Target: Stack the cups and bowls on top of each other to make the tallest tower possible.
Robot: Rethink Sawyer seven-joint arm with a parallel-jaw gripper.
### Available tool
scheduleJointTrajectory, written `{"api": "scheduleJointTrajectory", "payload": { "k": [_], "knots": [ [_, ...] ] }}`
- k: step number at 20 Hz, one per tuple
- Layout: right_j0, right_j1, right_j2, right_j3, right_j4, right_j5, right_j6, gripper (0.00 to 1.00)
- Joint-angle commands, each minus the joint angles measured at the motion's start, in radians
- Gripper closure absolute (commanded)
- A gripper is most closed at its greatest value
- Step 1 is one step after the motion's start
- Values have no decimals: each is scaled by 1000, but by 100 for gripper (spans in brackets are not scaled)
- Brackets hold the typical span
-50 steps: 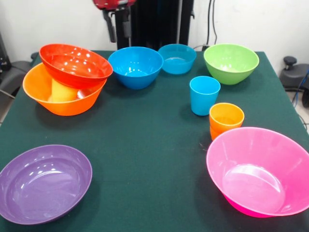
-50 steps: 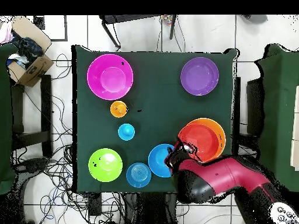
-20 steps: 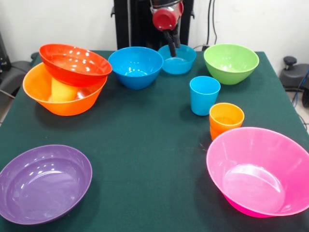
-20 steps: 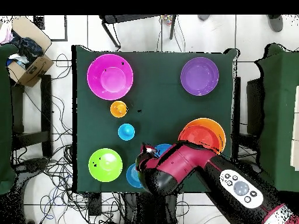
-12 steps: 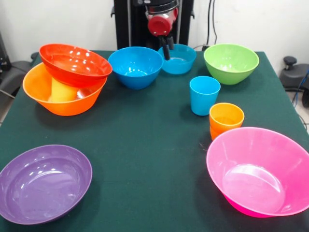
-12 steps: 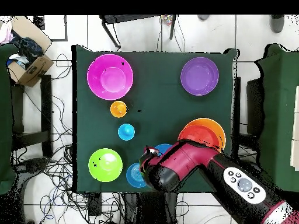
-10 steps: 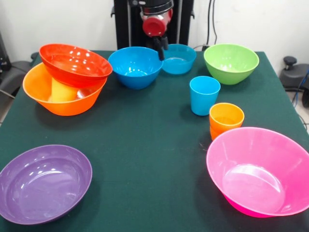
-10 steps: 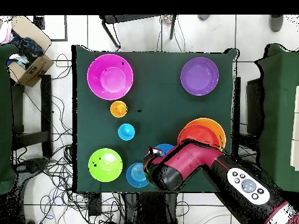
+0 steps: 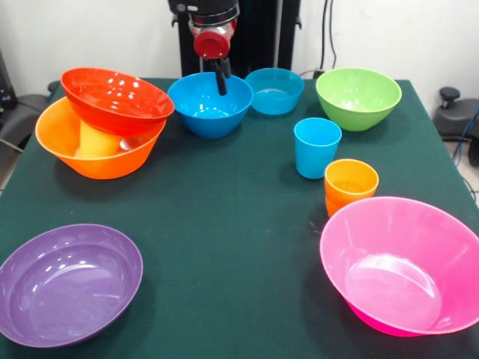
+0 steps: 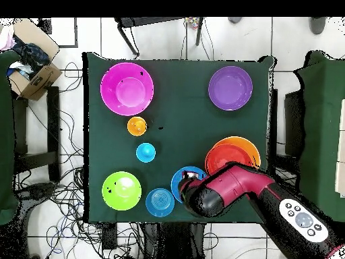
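My gripper (image 9: 221, 86) hangs over the far rim of the larger blue bowl (image 9: 209, 105), empty as far as I can see. In the overhead view the gripper (image 10: 191, 178) and arm cover much of that bowl (image 10: 177, 183). A red-orange bowl (image 9: 116, 99) leans tilted inside the big orange bowl (image 9: 97, 161), with a yellow cup (image 9: 96, 140) beneath it. A smaller blue bowl (image 9: 275, 90) and a green bowl (image 9: 358, 97) sit along the far edge. The blue cup (image 9: 316, 147) and nested orange cups (image 9: 350, 185) stand right of centre.
A pink bowl (image 9: 404, 265) sits at the near right corner and a purple bowl (image 9: 67, 283) at the near left. The dark green table (image 9: 224, 224) lies bare between them. Cables, chairs and a cardboard box (image 10: 30, 71) surround the table on the floor.
The gripper has swung from the red-orange bowl to the smaller blue bowl, then back left over the larger blue bowl. No bowl or cup has moved.
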Motion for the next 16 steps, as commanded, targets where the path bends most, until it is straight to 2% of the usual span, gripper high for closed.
{"api": "scheduleJointTrajectory", "payload": {
  "k": [1, 10, 16],
  "knots": [
    [39, 55, 2, -113, -122, 58, -335, 0],
    [60, 52, 17, -154, -94, 43, -321, 0],
    [26, 66, 10, -155, -77, 61, -352, 0]
  ]
}}
